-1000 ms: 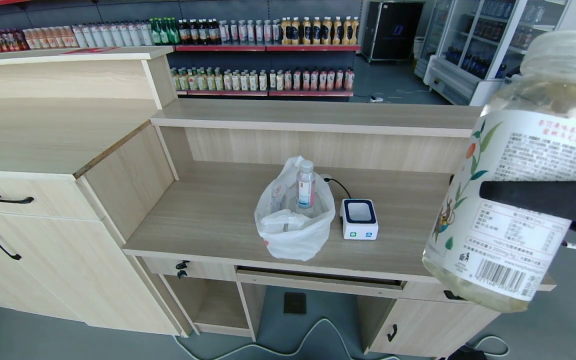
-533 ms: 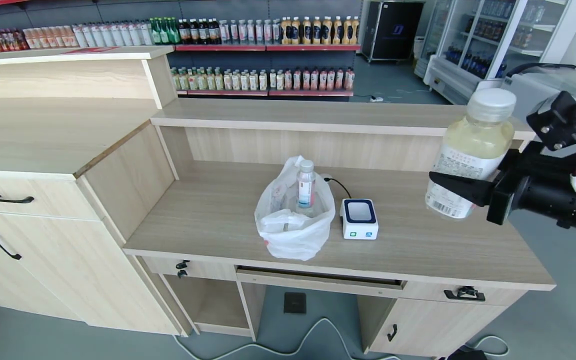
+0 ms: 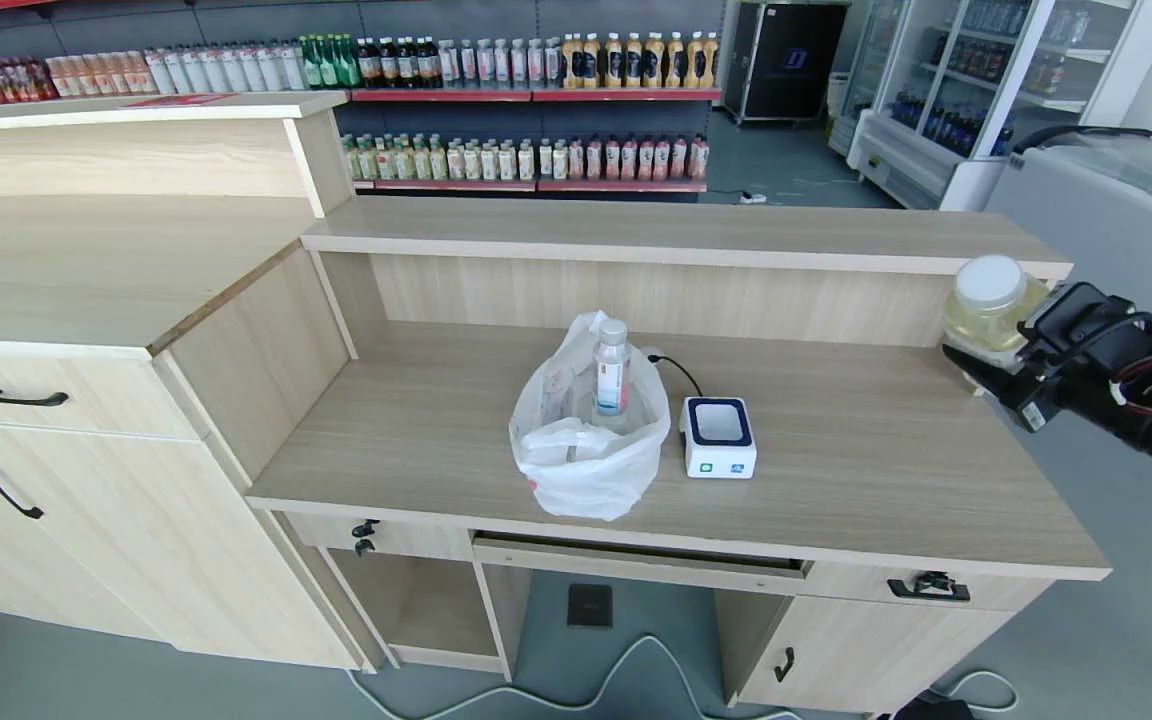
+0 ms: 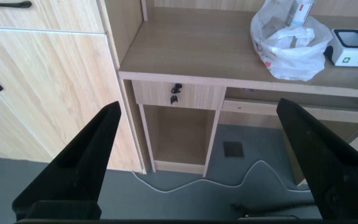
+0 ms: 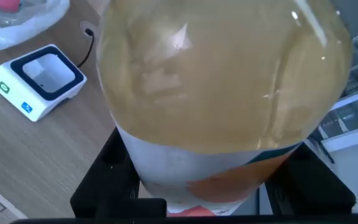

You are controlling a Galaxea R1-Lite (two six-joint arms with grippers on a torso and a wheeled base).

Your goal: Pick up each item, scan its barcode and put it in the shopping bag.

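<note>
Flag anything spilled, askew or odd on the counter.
Nothing stands out: a small bottle stands upright in the shopping bag, the scanner lies flat beside it, the right end effector grips a capped drink bottle.

Right tool (image 3: 984, 352) clamps a bottle (image 3: 988, 300); left tool (image 4: 194, 168) gapes wide, held well above the counter.

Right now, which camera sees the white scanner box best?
The head view: the scanner sits whole beside the shopping bag. The right wrist view catches it past the held bottle; the left wrist view has it far off.

Wooden counter (image 3: 836, 460), stocked shelves (image 3: 526, 110) behind
</note>
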